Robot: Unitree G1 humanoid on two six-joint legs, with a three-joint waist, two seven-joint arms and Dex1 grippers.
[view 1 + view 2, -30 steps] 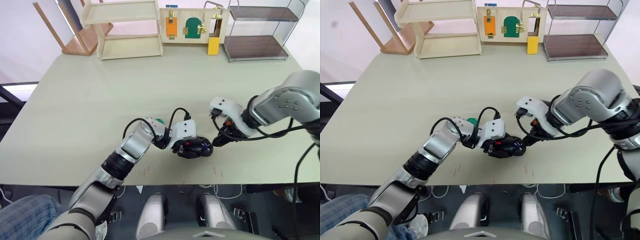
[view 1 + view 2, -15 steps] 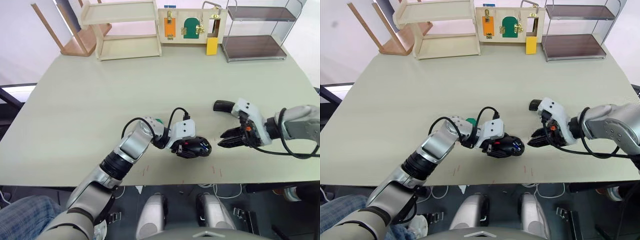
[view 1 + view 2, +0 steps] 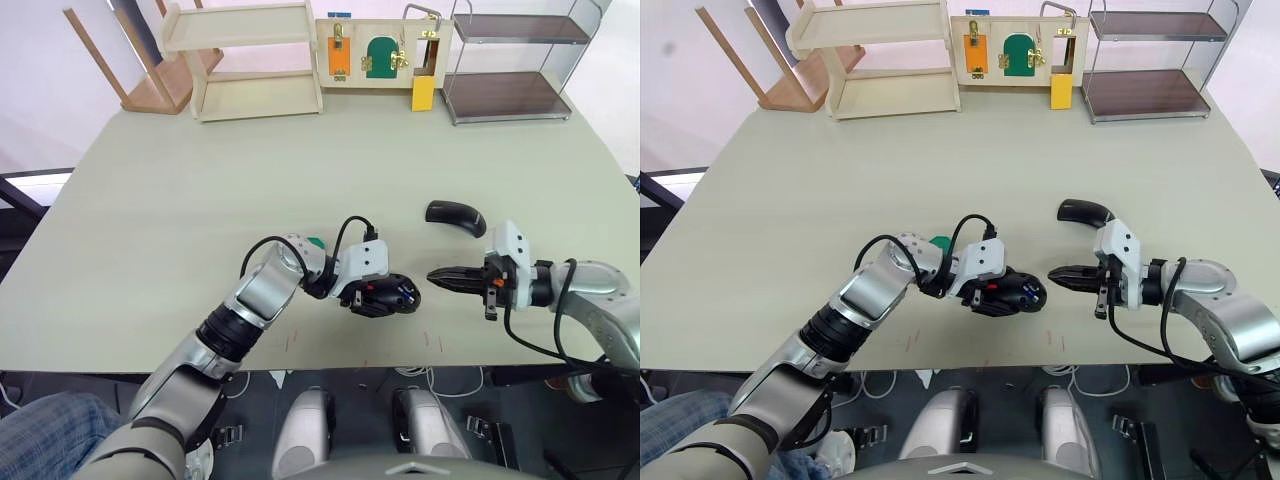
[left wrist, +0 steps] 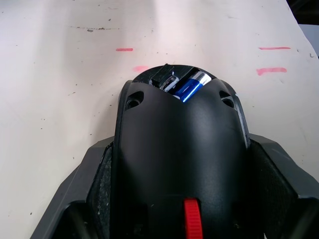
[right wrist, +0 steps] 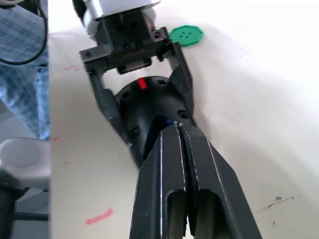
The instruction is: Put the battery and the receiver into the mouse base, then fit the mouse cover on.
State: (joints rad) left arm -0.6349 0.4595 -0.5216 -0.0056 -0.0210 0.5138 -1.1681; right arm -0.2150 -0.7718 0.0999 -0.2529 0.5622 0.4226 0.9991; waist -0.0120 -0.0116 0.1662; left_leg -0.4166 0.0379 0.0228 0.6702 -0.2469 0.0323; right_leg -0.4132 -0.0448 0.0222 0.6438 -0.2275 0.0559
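Left hand (image 3: pixel 385 296) clamped on the mouse base (image 3: pixel 392 295) at lower centre of the tabletop (image 3: pixel 200 200) with the battery (image 4: pixel 191 85) seated in its compartment, right hand (image 3: pixel 440 276) closed and empty just right of it, mouse cover (image 3: pixel 455 215) lying further up-right.

battery (image 4: pixel 189 87) in mouse base (image 3: pixel 385 295), mouse cover (image 3: pixel 455 215) behind right

The left arm reaches rightward, its pincer (image 3: pixel 385 297) clamped on the mouse base (image 4: pixel 182 149). The right arm points leftward, its pincer (image 3: pixel 437 275) pressed closed and empty, just right of it.
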